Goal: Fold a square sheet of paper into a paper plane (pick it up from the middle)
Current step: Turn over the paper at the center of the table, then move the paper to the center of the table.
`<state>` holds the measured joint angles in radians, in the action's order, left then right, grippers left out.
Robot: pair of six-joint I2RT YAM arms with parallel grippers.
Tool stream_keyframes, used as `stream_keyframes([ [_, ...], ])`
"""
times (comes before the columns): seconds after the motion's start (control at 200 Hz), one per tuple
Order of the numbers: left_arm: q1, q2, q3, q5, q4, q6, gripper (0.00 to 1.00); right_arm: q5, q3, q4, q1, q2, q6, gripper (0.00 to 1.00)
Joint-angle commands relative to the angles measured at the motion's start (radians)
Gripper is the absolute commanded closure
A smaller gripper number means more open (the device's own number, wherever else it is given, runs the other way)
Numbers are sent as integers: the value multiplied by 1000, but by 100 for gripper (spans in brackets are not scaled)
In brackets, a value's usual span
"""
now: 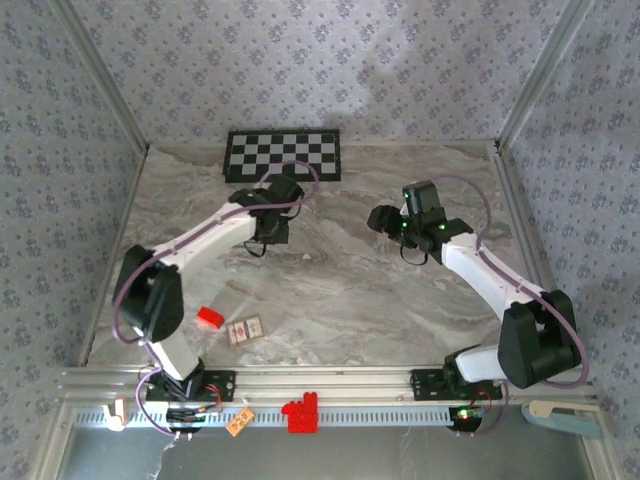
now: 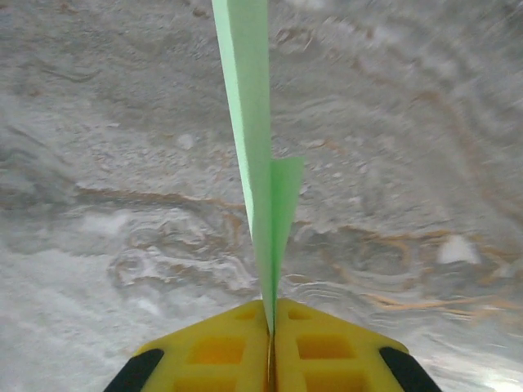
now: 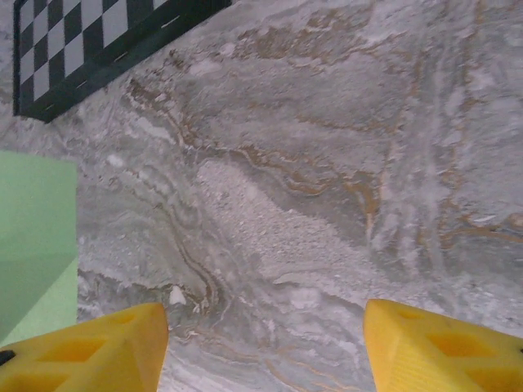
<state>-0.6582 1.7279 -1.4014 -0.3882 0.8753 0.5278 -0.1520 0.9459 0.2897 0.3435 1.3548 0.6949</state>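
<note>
Grip is deciding this step: left gripper is clamping tight on the folded green paper, holding it edge-on over the marble table. Right gripper is hanging with jaws spread wide, gripping nothing, the paper just beside one finger. Judging by that, it should be pinching the crease squarely, short of the checkerboard panel.

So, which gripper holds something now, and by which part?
The left gripper pinches the folded green paper by its near end; the right gripper holds nothing.
</note>
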Motion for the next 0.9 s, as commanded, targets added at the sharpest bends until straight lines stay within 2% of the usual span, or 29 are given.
stream_keyframes([
  [0.0,-55,93,-93,-184,168,15,90,66,-33,38,-16,-37,20,34],
  [0.075,-81,152,-133,-180,178,40,90,75,-49,38,-28,-52,35,34],
  [0.11,-91,171,-143,-142,163,47,88,81,-55,40,-32,-57,41,34],
  [0.225,-97,205,-134,63,67,63,78,88,-75,39,-50,-71,57,34],
  [0.36,-86,227,-130,244,-8,79,63,72,-79,30,-57,-66,64,35],
  [0.585,19,103,12,578,-238,123,48,-6,-35,-14,-3,36,36,38],
  [0.7,100,-3,102,620,-299,160,42,-46,39,-29,89,144,5,40],
  [0.895,290,-181,305,576,-351,230,33,-118,226,-50,268,382,-9,44],
])
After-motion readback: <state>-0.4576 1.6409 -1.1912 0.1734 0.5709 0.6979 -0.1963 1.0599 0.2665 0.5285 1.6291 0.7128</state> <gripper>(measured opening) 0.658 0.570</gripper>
